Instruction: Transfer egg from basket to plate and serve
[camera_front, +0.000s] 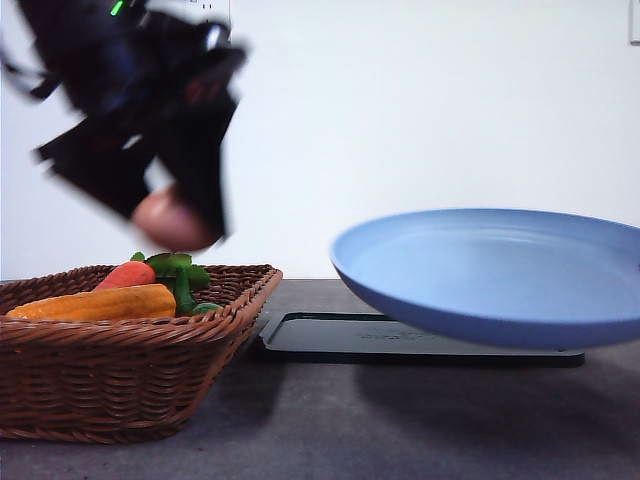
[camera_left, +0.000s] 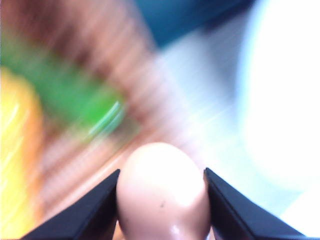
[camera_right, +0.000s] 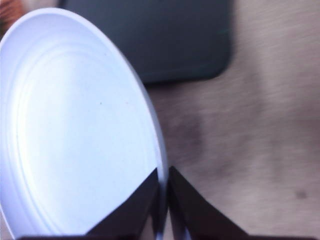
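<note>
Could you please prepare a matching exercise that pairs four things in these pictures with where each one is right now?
Things:
1. egg
2. plate
3. corn cob
4. black tray

Places:
A. lying flat on the table
B. clamped by its rim in the right gripper, held above the table
C. lying in the basket
D. gripped in the left gripper, held above the basket

Pairs: 1-D, 2-B, 3-C, 4-A
</note>
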